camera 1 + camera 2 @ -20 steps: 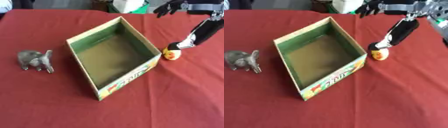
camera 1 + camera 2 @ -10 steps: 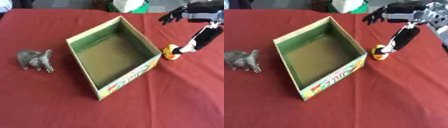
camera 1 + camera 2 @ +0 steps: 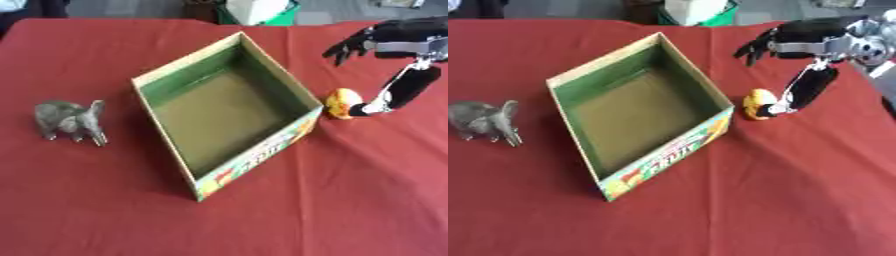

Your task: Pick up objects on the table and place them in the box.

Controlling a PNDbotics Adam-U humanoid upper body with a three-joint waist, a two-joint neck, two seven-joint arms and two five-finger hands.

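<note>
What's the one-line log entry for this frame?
right hand: open, above round toy, not touching | round toy: on cloth right of box | elephant: left of box | box: empty | left hand: not visible

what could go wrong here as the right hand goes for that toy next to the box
1. The right hand is above the round toy, with spread fingers; the toy lies close to the box wall, so a fast descent may knock it or hit the rim.
2. The toy is round like a ball; it might roll or slip from a grasp.
3. The elephant toy sits far left, likely a stretch for this arm.
</note>
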